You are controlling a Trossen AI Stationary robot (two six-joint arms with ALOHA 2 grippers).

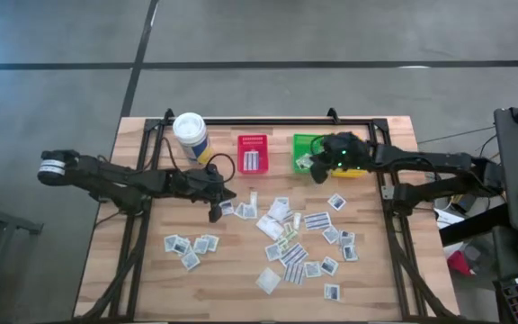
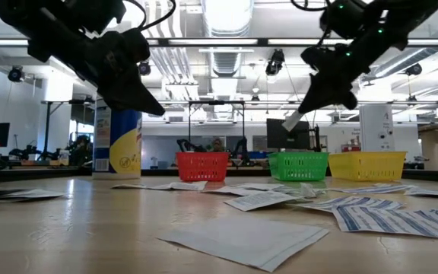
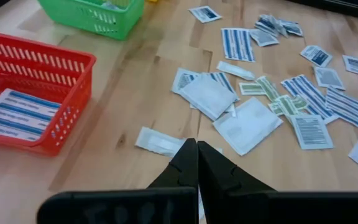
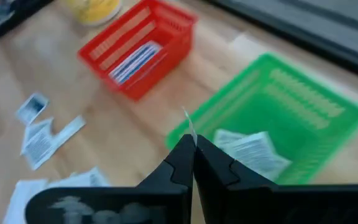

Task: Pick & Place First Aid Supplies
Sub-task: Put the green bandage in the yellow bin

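The right end effector [image 1: 317, 166] hangs above the green bin [image 1: 305, 144], its fingers pressed together and pinching a thin white packet [image 2: 292, 122] by its edge; in the right wrist view a sliver of it sticks up at the fingertips. The left end effector [image 1: 215, 213] hovers over the wooden bench [image 1: 142, 270] near a few packets, fingers pressed together and empty. The remaining first aid packets [image 1: 293, 238] lie scattered flat across the middle of the bench, with a small cluster [image 1: 190, 247] apart on the left. Striped packets already lie in the red bin [image 1: 253, 155] and white ones in the green bin. A yellow bin [image 2: 367, 164] sits beside the green one, and a white canister [image 1: 190, 135] stands beside the red bin. Beyond the bench is a lab room with ceiling lights.
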